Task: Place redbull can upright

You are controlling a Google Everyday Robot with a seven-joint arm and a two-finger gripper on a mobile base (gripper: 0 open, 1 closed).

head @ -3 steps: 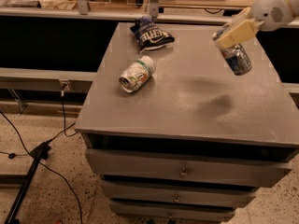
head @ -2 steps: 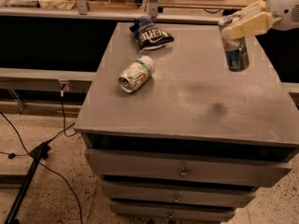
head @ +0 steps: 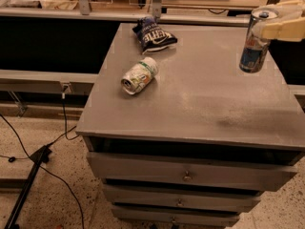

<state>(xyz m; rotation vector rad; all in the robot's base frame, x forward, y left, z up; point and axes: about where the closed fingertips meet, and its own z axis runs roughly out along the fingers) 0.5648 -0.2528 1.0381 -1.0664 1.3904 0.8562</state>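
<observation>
Dull grey tabletop point(head: 205, 104) fills my view. Near its far right corner my gripper point(head: 263, 28) clamps cream jaws around the slim, shiny redbull can point(head: 252, 54), which is nearly upright. A fatter white-and-green can point(head: 139, 75) lies sideways near the left edge.

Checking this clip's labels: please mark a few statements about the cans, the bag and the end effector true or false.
1. The end effector, at the table's far right, grips the redbull can near its top. True.
2. The redbull can lies flat. False: it is held nearly upright.
3. The green can stands upright. False: it lies on its side.
4. A chip bag lies near the table's far edge. True.
</observation>
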